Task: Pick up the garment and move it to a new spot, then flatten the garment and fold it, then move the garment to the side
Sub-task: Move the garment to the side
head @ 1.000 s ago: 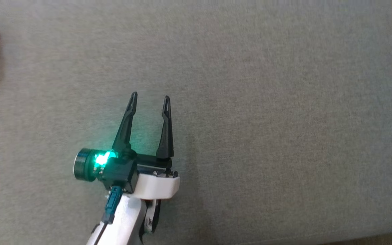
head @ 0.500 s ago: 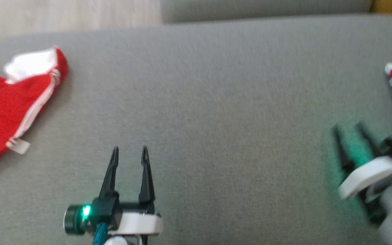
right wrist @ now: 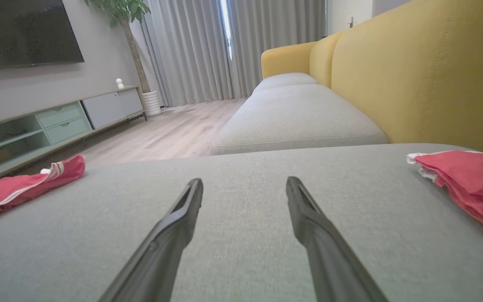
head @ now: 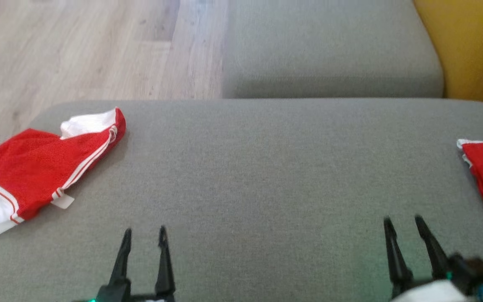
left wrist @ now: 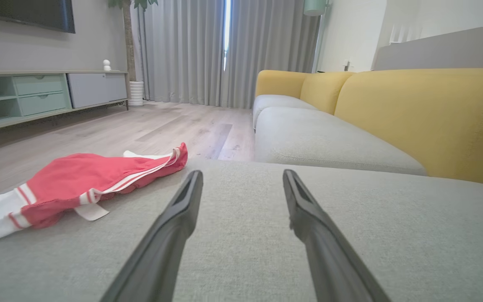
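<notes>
Left tool (head: 145,229): spread, empty, right of the rumpled red garment (head: 36,167).
Right tool (head: 403,218): spread, empty.
Grasp: pinch the near edge, lift clear of sofa (head: 266,167).

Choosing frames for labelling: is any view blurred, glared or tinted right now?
Head view: slightly soft; the right claw is smeared at its base, with a green tint on the grey cushion beside it. Left wrist view: unfolded red garment sharp, white glare at the curtain gap, its own fingers soft close up. Right wrist view: same glare; folded red garment mildly soft.
</notes>
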### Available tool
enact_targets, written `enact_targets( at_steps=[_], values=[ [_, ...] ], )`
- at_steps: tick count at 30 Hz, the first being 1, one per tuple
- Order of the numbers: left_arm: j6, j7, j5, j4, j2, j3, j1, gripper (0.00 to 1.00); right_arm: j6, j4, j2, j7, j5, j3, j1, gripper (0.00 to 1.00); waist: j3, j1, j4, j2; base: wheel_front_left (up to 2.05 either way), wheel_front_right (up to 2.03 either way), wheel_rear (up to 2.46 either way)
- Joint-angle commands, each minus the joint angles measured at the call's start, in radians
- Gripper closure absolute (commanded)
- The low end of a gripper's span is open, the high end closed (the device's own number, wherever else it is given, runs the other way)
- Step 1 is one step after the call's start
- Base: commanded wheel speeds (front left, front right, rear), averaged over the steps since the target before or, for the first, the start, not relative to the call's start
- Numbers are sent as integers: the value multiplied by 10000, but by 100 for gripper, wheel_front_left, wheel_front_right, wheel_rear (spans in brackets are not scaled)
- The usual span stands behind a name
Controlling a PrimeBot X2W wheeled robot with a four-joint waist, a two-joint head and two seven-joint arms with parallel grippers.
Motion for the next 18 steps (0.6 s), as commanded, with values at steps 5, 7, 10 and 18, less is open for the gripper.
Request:
enact_targets(
  at_steps=[5, 7, 10, 18],
  values=[
    [-360, -51, 369, -694, 5, 588, 301, 0, -7, -1070, 168, -111, -1137, -172, 849, 0, -294, 3, -31, 0, 0, 0, 0],
    [-517, -51, 551, -631, 20, 656, 436, 0, -7, -1162, 231, -111, -1321, -196, 980, 0, -335, 3, -51, 0, 0, 0, 0],
    [-711, -51, 608, -540, 13, 798, 534, 0, -7, -1223, 323, -112, -1366, -257, 1057, 0, -355, 3, -96, 0, 0, 0, 0],
    [-911, -51, 715, -275, -10, 983, 631, 0, -7, -1132, 407, -112, -1428, -254, 1023, 0, -420, 3, -220, 0, 0, 0, 0]
  ],
)
